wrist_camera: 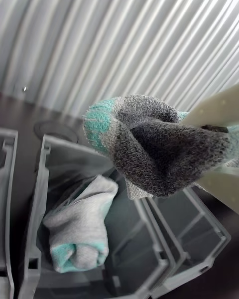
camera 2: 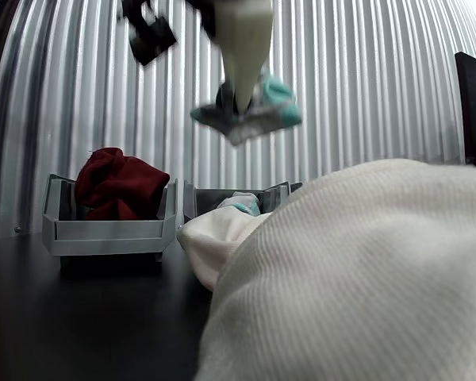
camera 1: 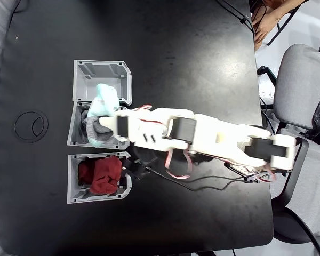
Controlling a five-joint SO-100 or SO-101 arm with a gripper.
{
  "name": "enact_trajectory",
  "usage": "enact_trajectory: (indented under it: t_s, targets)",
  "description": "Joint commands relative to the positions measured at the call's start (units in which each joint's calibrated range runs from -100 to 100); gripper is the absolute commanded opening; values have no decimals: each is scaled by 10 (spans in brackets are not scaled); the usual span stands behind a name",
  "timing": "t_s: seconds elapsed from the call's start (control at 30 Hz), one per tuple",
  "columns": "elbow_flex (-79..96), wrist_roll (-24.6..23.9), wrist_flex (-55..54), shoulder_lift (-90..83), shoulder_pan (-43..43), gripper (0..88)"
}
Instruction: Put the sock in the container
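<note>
I see the black table with three grey bins in a row on its left side in the fixed view. The middle one is the container, with a rolled grey-and-mint sock already lying in it. The bin below it in that view holds dark red fabric; the bin above shows bare plastic. My arm reaches across from the right.

The gripper is clamped on the sock, its pale fingers pinching a bunched grey fold. In the other view the sock hangs well above the bin rims, wadded rather than dangling, so it has no real long axis to mind.

What matters to me: the container lies below the sock and slightly off to one side. In the fixed view the sock overhangs the wall shared by the middle and bare bins. I judge a small shift toward the middle bin is needed before releasing, or it may snag that wall.
</note>
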Motion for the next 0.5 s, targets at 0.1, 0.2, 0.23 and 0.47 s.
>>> enact_trajectory:
  t_s: [0.1,0.2,0.23,0.47]
  targets:
    - [-142,-3,-12,129,-4,14]
    - [-158,-3,-12,163,-20,14]
    - [-160,-1,-12,169,-27,14]
    - [-155,-1,-12,181,-61,14]
